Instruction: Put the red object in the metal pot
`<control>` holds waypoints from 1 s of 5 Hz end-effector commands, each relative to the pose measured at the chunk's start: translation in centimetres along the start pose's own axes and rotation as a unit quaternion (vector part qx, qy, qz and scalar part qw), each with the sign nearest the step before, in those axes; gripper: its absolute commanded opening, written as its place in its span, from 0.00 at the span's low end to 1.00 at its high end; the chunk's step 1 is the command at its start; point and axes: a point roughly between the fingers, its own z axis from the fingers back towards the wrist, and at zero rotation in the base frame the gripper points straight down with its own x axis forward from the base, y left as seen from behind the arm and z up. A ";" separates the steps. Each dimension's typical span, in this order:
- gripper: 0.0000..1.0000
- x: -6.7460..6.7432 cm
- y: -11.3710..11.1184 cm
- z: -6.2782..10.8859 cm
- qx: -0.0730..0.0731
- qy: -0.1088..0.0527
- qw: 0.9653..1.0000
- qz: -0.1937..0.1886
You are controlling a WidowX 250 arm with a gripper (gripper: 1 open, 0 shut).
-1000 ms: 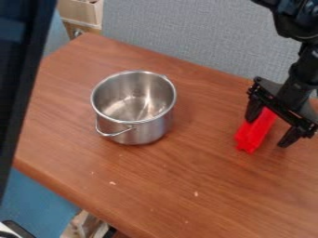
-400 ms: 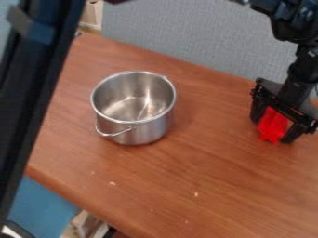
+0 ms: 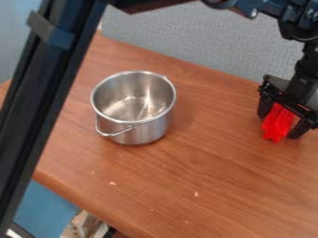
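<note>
The gripper (image 3: 287, 116) stood with jaws closed around the red object (image 3: 280, 125) at the wooden table's (image 3: 149, 177) right edge. The metal pot (image 3: 134, 107) sat well apart, left. A dark bar (image 3: 44, 112) crossed the foreground.

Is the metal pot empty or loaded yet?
Empty. The metal pot shows only its bare shiny bottom; the red object is still outside it, in the closed claw.
</note>
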 end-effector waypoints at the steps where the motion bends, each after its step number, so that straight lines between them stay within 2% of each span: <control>1: 1.00 -1.9 -0.3 -6.5 0.011 0.076 0.997 -0.010; 2: 0.00 -2.0 -0.3 -6.8 0.010 0.080 0.997 -0.006; 5: 0.00 -2.9 -0.1 -6.4 0.010 0.091 0.996 0.010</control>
